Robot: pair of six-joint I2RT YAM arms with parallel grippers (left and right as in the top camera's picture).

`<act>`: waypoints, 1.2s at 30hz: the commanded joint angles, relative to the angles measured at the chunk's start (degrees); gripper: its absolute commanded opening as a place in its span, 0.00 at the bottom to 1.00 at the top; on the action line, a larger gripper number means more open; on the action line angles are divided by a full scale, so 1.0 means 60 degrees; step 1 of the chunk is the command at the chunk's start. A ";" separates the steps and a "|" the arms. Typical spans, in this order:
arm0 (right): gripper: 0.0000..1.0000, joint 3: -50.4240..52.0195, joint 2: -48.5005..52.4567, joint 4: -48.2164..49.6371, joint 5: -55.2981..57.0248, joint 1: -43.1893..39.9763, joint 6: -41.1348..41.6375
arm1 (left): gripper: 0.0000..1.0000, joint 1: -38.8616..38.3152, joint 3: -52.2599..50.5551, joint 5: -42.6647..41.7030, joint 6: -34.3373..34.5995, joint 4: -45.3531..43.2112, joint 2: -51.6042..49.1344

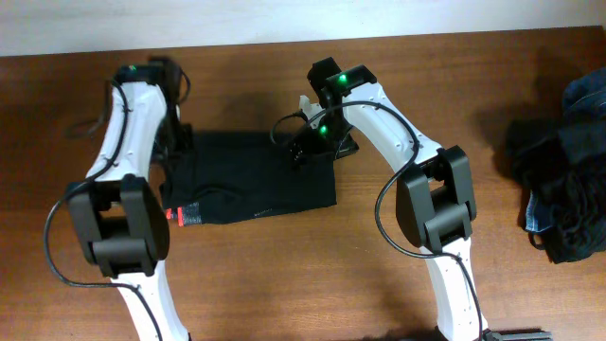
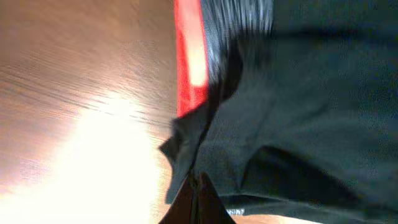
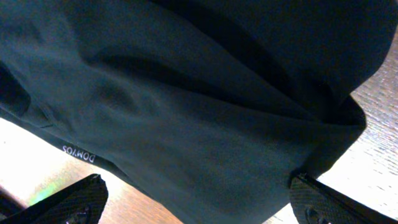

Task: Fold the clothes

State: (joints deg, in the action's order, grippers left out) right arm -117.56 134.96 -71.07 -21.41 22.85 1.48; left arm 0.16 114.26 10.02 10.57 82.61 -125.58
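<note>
Right wrist: pants (image 3: 186, 93) lettering (image 3: 79, 155), perhaps "DOMYOS"

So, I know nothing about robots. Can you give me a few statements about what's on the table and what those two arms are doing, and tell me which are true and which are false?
1. The black pants lie folded on the wooden table between the two arms. True.
2. The right end effector is clamped shut. False: its fingers stand wide apart just over the pants.
3. The pants show a bright red edge. True.
4. The heap of dark and blue garments sits on the left arm's side. False: it lies at the table edge on the right arm's side.
5. The left end effector is wide open. False: it is closed, empty above the pants.
</note>
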 commanded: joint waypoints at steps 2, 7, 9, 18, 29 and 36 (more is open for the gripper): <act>0.99 -0.0106 -0.0412 0.0084 0.0120 0.0055 -0.0033 | 0.08 0.0463 0.0357 -0.0131 0.0160 0.0149 0.0055; 0.99 -0.0106 -0.0412 0.0058 0.0124 0.0062 -0.0033 | 0.21 0.0776 -0.0328 -0.0138 0.0160 -0.0288 0.0036; 0.99 -0.0106 -0.0412 0.0044 0.0124 0.0062 -0.0033 | 0.41 0.0863 -0.0630 -0.0291 0.0062 -0.0521 0.0036; 0.99 -0.0102 -0.0408 0.0015 0.0120 0.0062 -0.0036 | 0.73 0.0987 -0.0841 -0.3592 -0.2889 -0.0947 0.0036; 0.99 -0.0102 -0.0404 -0.0015 0.0168 0.0062 -0.0044 | 0.99 0.1002 -0.0914 -0.2743 -0.2488 -0.1140 0.0022; 0.99 0.0073 -0.0404 0.0062 0.0193 0.0062 -0.0186 | 0.98 0.0991 -0.1217 -0.2524 -0.2342 -0.1563 -0.0015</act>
State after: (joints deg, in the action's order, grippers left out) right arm -117.54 134.96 -70.89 -20.80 22.87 1.23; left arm 5.98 108.92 -6.17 -4.08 74.13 -125.49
